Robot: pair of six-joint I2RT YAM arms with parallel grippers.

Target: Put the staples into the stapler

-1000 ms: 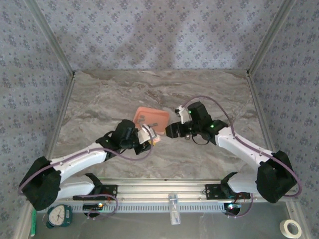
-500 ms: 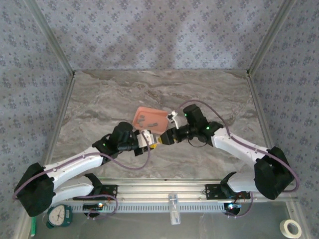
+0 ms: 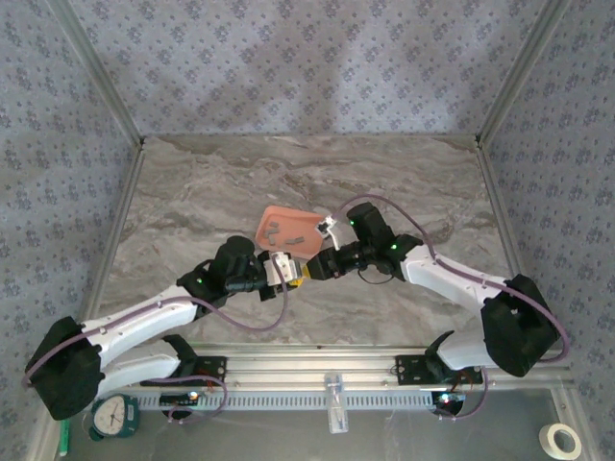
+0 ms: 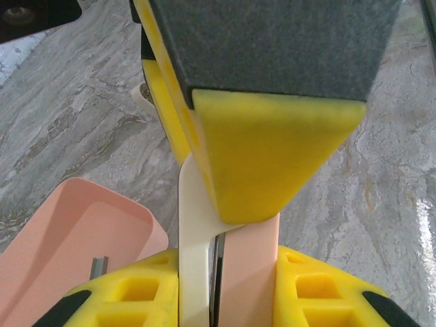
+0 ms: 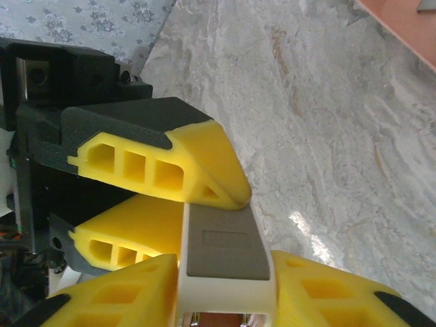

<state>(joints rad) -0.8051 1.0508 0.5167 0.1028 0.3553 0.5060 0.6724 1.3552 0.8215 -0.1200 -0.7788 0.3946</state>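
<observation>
— Starting at the near edge: both arms reach inward and meet over the middle of the table [image 3: 221, 182]. The left gripper [image 3: 284, 270] has its fingers clamped on one end of the stapler [image 5: 225, 251]. The right gripper [image 3: 322, 263] is clamped on the other end. Neither pair stands apart.

— And how does the stapler lie?

— Between the two, and by my judgement lifted clear of the table. Its long axis runs from one gripper to the other, roughly left to right across the table. The right wrist view shows its grey top face over the white body. I see no open channel.

— The staples?

— Farther back, loose in the salmon-pink tray [image 4: 61, 231]. They are thin grey strips [image 3: 277, 230], apart from the stapler. The tray sits just beyond the point where the grippers meet. Both arms are close to it, and I cannot call either one clearly nearer.

— Finding?

— Loading not begun. I judge one gripper must keep its hold while the other frees itself to open the stapler. A strip would then go in along that same long axis.
</observation>
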